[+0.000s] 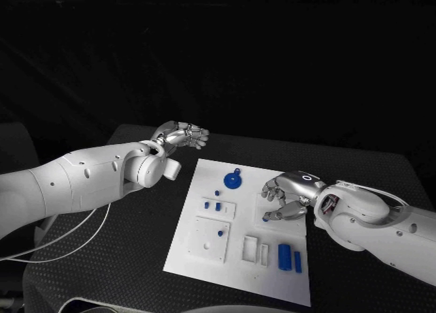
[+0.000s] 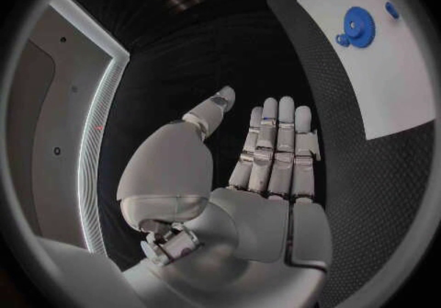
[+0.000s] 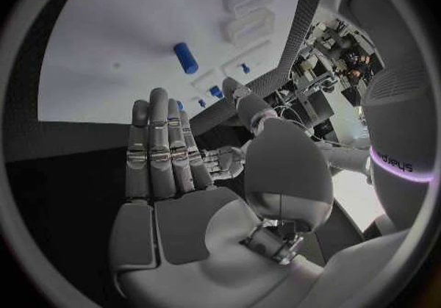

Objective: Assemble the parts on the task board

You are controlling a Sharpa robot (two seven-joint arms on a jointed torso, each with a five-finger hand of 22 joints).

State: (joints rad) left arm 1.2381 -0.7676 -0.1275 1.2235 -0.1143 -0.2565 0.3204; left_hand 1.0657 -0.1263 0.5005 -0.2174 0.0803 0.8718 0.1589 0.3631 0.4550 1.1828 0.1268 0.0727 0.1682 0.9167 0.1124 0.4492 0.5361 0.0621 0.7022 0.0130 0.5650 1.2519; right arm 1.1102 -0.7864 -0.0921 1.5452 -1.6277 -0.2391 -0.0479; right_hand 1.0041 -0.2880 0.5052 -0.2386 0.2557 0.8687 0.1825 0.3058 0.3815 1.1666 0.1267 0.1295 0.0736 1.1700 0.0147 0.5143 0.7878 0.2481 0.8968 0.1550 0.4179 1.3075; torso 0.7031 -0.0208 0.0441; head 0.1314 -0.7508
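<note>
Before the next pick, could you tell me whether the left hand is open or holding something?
Open: the left hand holds nothing, its fingers extended.

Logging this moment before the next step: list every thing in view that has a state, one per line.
task board: flat on the table, not held.
blue round part: lying on the board, untouched.
two blue cylinders: lying side by side on the board.
left hand: off the board, holding nothing, fingers extended.
right hand: over the board, a small blue part at its fingertips.

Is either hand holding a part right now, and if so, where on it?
Nothing is held. The left hand is open off the board; the right hand is open above it.
</note>
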